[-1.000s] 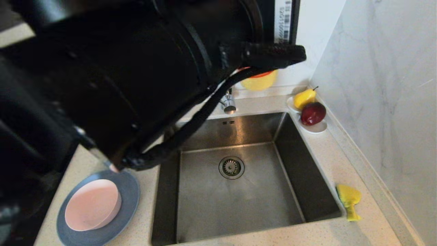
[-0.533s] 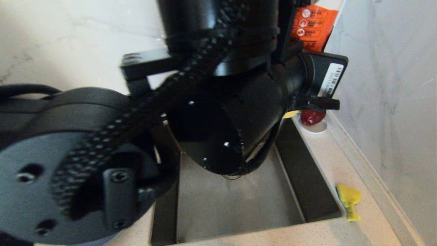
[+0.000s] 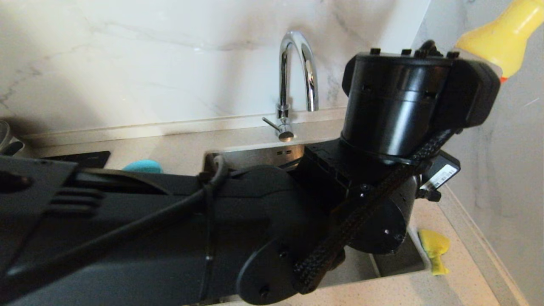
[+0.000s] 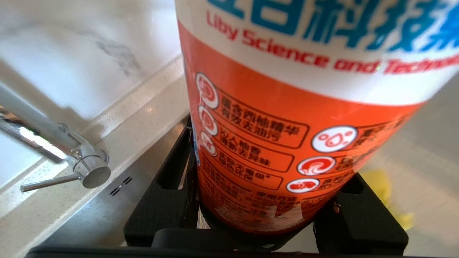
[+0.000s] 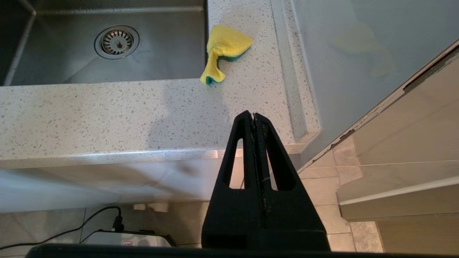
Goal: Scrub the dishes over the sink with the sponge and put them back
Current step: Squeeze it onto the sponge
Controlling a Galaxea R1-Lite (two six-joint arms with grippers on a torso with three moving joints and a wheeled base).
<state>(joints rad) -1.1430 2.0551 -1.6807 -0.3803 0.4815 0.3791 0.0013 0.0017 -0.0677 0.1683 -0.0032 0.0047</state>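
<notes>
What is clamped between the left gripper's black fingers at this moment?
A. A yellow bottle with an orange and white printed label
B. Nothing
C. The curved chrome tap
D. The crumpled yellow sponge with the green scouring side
A. In the left wrist view the left gripper has its fingers either side of the orange-and-white-labelled bottle, while the yellow sponge lies untouched on the speckled countertop beside the steel sink.

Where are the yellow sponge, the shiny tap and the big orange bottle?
sponge (image 5: 224, 48): right wrist view, on its yellow top.
tap (image 3: 293, 63): head view, on its curved spout.
bottle (image 4: 287, 118): left wrist view, on its orange label.
</notes>
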